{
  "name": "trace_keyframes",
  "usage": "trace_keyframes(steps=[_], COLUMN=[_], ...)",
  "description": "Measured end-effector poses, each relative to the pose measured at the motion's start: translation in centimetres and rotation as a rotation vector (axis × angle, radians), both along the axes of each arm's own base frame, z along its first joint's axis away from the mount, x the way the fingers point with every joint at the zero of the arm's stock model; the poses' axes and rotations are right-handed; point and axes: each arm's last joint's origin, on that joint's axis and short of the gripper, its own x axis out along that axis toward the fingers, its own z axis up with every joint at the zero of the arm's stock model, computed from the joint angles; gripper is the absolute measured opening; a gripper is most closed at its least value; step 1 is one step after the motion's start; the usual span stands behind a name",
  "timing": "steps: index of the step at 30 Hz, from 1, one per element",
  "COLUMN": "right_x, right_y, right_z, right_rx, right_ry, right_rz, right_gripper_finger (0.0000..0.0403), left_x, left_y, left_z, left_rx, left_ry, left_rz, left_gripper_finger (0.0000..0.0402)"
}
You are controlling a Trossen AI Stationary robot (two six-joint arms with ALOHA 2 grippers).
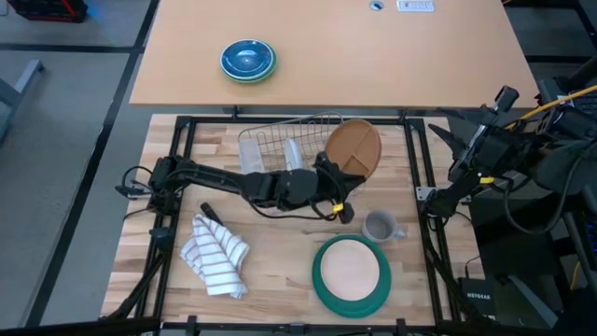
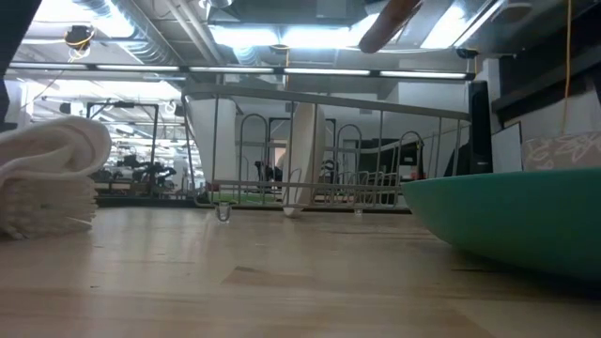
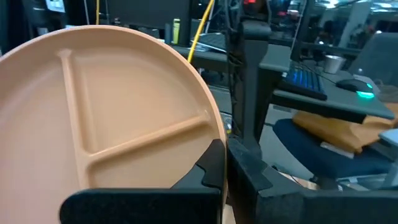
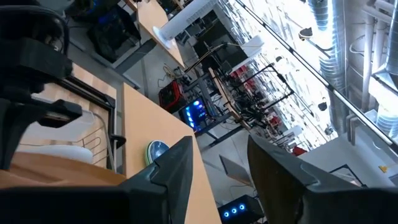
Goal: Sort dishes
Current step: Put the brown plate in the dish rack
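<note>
Tan plate (image 3: 112,112), lower edge behind gripper (image 3: 214,171)

Even overhead light on the pale wooden surface (image 1: 280,280) in the high view, soft short shadows, no glare. Low view: bright ceiling strip lights blow out above the wire dish rack (image 2: 329,150); the big dark green round plate (image 2: 526,221) beside it is blurred. Left wrist view: divided tan wood-coloured plate (image 3: 112,118) sharp, room behind soft.

Left gripper (image 1: 338,179) clamped shut mid-table; right gripper (image 4: 217,165) open, parked aside.
</note>
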Motion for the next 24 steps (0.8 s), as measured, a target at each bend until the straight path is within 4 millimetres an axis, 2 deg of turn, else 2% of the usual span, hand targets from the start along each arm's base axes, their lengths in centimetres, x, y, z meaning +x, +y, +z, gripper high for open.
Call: trace_keyframes(steps=[8, 11, 19, 21, 24], right_x=[0.0, 0.0, 0.0, 0.0, 0.0], right_y=[0.0, 0.0, 0.0, 0.0, 0.0], right_z=[0.0, 0.0, 0.0, 0.0, 0.0], right_rx=[-0.002, -0.002, -0.02, -0.021, -0.022], right_ry=[0.001, 0.001, 0.012, 0.013, 0.013], right_rz=[0.001, 0.001, 0.003, 0.003, 0.003], right_gripper_finger=[0.0159, 0.0159, 0.0159, 0.0159, 0.0159], left_x=[-0.1, -1.2, -5.8, -6.8, -8.0], left_y=[1.9, 2.7, 4.9, 5.2, 5.8], left_z=[0.4, 1.8, 6.5, 7.2, 7.0], left_rx=[-0.012, -0.011, 0.013, 0.025, 0.032], left_ry=[-0.002, -0.002, 0.012, 0.0, -0.002], left_rz=[0.04, 0.056, 0.095, 0.102, 0.116], left_gripper_finger=[0.0, 0.0, 0.0, 0.0, 0.0])
